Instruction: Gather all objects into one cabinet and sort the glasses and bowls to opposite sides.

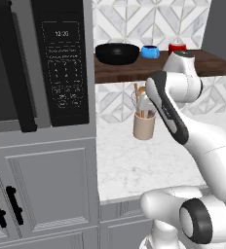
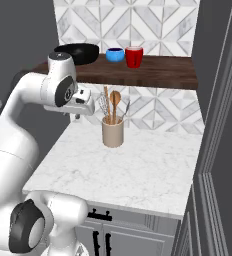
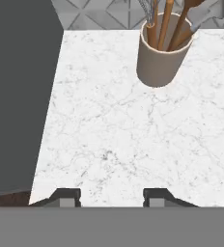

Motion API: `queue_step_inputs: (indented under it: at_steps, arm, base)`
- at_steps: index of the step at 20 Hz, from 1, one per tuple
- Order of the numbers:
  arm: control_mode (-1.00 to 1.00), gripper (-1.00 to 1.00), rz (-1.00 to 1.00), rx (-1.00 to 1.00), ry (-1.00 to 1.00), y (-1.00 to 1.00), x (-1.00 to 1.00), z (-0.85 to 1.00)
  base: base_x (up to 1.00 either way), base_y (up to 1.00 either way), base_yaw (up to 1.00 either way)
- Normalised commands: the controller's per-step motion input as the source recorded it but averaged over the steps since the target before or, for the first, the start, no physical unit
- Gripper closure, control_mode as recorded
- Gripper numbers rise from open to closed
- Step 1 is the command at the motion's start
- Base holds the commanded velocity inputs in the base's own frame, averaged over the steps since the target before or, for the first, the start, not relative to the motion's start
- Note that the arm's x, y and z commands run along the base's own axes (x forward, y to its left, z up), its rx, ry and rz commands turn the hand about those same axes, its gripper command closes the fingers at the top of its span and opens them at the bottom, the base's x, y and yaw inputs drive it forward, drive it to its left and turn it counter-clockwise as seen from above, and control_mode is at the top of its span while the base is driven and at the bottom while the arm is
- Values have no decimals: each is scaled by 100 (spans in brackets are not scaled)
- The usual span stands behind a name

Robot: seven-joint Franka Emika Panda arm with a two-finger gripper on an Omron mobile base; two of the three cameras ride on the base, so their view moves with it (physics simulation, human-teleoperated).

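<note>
1. I am seeing the long, thick dark brown wood-grain shelf board [image 2: 153,70] running left to right along the tiled back wall, its long axis level and parallel to the wall, above the counter.
2. The wide, shallow glossy black bowl [image 1: 117,53] is sitting upright at the left end of that board, mouth up.
3. A small squat glossy blue cup [image 2: 115,55] is standing upright just right of the bowl, and the bright red mug [image 2: 134,56] is standing just beside the cup on its right; in the right base view the two look almost touching, but I cannot tell if they are.
4. The right end of the board is lying bare.
5. The white marble countertop [image 3: 133,140] is stretching below the shelf, with a grey and white diamond-patterned tile wall [image 2: 153,20] behind it.
6. A dark microwave with a keypad [image 1: 64,63] is standing to the left, over grey panelled cabinet doors with black handles [image 1: 12,206].
7. A beige utensil holder with wooden spoons and a whisk [image 2: 112,131] is standing on the counter under the shelf, near the wall.
8. My gripper [image 3: 109,198] is hovering over the counter, near side of the holder, with its fingers apart and nothing between them.
9. The arm's white forearm [image 1: 176,82] is crossing in front of the shelf edge in the left base view.
</note>
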Motion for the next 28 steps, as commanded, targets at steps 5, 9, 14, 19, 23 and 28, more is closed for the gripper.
queue_step_inputs:
  at_steps: [5, 9, 14, 19, 23, 28]
  arm:
    - [-100, -100, 3, -3, -24, 12, -35, 45]
    - [-100, -100, 7, -3, -47, 0, -63, 100]
    - [-100, -100, 2, 0, -23, -13, -67, 90]
    - [-100, -100, -6, 0, -18, -44, -76, 41]
    - [-100, -100, -2, 0, -29, -8, -66, 54]
    - [-100, -100, -1, 0, -15, 0, -35, 21]
  base:
    - [0, 0, 0]
    - [0, 0, 0]
    - [0, 0, 0]
    - [0, 0, 0]
    - [0, 0, 0]
    - [0, 0, 0]
